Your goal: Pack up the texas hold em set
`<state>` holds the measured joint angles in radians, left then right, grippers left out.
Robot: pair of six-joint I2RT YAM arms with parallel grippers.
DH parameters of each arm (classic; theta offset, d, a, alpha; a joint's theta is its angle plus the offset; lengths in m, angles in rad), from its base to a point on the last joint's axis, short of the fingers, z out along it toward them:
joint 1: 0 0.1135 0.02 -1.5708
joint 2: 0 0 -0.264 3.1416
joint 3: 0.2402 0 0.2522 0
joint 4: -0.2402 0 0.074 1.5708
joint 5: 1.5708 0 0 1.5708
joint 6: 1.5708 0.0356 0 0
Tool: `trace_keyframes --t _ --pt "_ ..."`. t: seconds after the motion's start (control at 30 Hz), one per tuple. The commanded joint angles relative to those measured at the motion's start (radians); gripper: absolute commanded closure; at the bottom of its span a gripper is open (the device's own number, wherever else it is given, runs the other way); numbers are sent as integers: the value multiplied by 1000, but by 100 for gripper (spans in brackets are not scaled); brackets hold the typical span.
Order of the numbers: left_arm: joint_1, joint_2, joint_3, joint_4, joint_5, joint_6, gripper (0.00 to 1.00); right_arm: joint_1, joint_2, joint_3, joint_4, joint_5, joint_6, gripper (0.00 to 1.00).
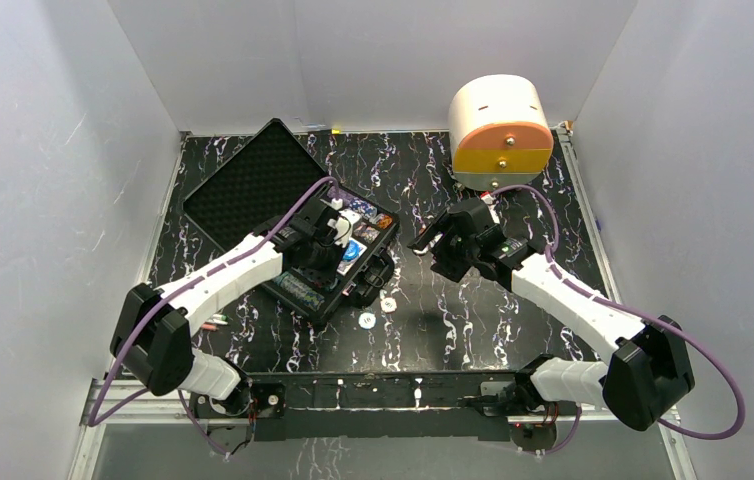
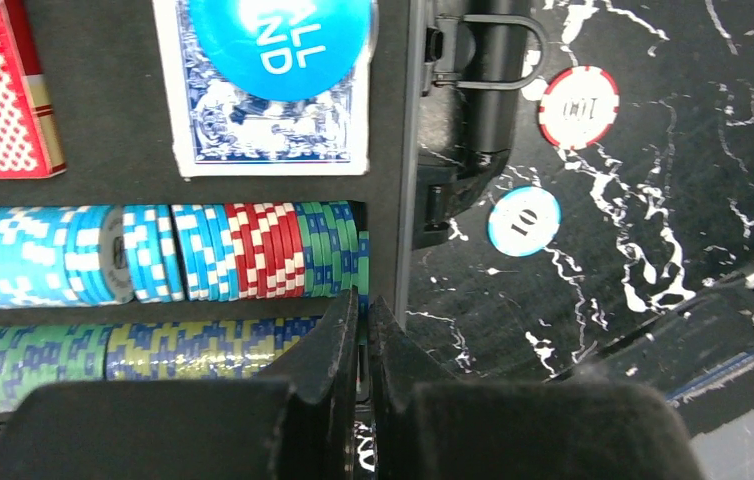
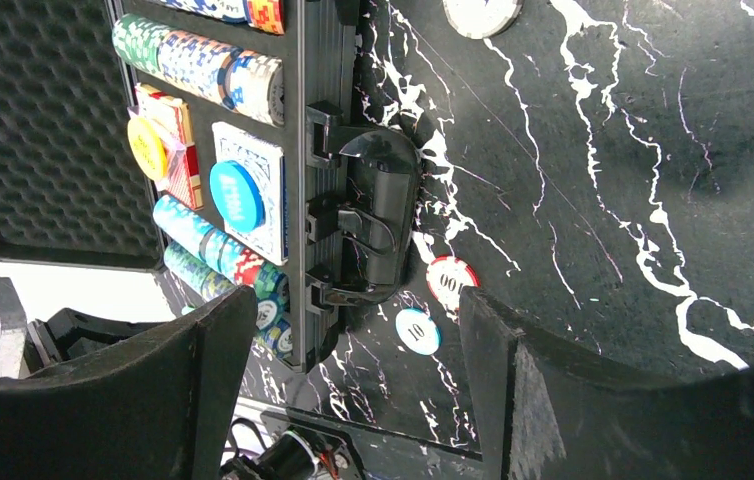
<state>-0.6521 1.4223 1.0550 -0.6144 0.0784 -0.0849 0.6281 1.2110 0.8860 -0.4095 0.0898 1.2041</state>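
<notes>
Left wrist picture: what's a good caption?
Shut left claw by the case rim; red chip and blue chip lie outside.

Case (image 1: 374, 277) sits centre-left of the frame, its lid (image 1: 250, 186) lying open toward the upper left. Chip rows (image 2: 153, 255) and card decks (image 2: 253, 135) lie inside. Two loose chips (image 1: 389, 304) lie on the table (image 1: 473, 320) just below-right of the case. Drawer box (image 1: 501, 128) upper right; pens (image 1: 216, 321) lower left.

The left gripper (image 2: 363, 328) is seen with jaws almost closed at the case (image 2: 394, 140) rim, beside rows of poker chips (image 2: 153, 255). A blue disc (image 2: 278, 40) is laid on the blue card deck (image 2: 253, 135). A 100 chip (image 2: 579, 107) and a 10 chip (image 2: 523, 221) lie on the bench (image 2: 673, 190).
</notes>
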Motion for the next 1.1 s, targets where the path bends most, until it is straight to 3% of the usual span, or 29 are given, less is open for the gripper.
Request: trace_keyframes --t 0.0,0.17,0.33,0.7,0.87,1.07 --pt "-3 3 39 -46 -107 16 100 -7 3 3 19 -8 -3 19" --pt "-3 9 41 -46 -116 16 100 -7 7 -1 25 -17 -1 19" --pt "-3 15 41 -46 -94 9 74 -10 7 -2 27 -21 -3 19" --pt "-3 -79 86 1 -70 -39 55 -9 60 23 39 -59 -124 20" --pt "-3 -190 81 112 -182 -138 48 28 171 105 -36 -65 -283 23" --pt "-3 -327 125 206 -429 -207 33 193 288 187 -126 59 -329 23"
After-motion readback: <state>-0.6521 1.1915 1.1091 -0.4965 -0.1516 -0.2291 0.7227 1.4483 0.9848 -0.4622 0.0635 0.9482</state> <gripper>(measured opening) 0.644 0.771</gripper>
